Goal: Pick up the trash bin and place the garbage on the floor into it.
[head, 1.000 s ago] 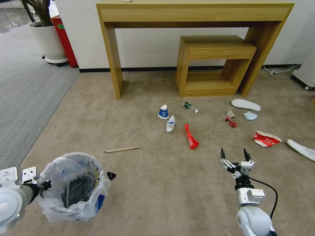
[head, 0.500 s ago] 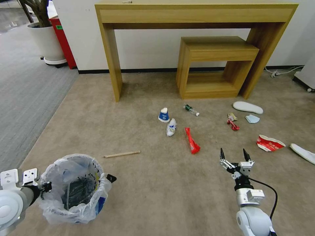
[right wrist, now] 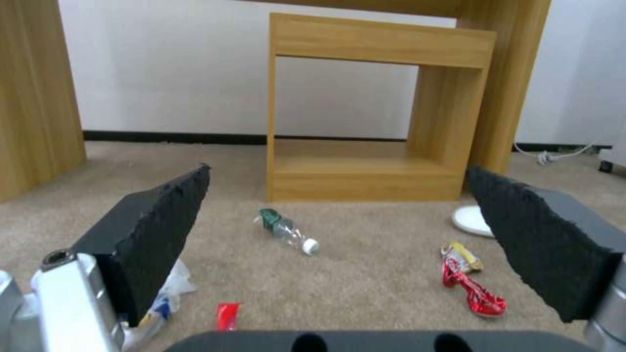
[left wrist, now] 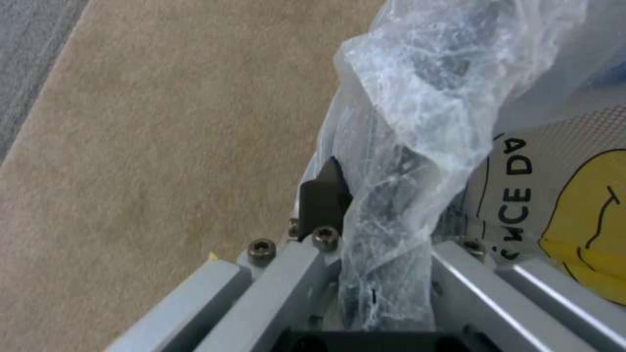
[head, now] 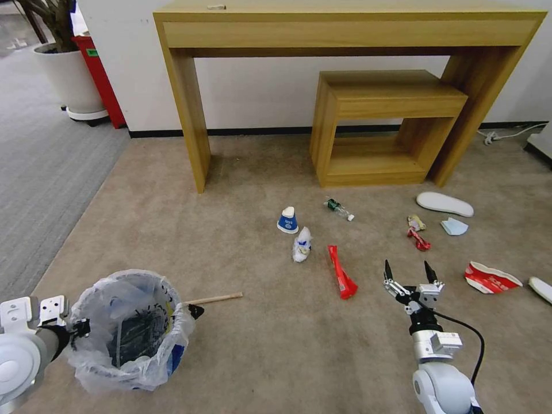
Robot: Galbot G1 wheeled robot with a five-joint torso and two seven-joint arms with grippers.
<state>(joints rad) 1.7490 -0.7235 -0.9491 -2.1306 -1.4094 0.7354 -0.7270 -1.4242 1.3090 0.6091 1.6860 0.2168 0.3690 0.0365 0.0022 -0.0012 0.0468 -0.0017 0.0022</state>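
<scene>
1. Head view: I have the left gripper (head: 135, 322) clamped on the trash bin (head: 131, 332), fingers pinching rim and liner together; the bin rides low over the floor (head: 247, 339).
2. Liner is crinkled thin film, slippery, so I'd judge the rigid rim the only safe hold.
3. Right gripper (head: 410, 270) has its fingers spread, nothing between them.
4. Red wrapper strip (head: 341, 271) lies just left of those fingertips: flat, glossy, likely featherlight. I'd pinch its puffed end.
5. Small bottle (right wrist: 287, 231) lies well beyond the fingertips: hard, round, may roll.
</scene>
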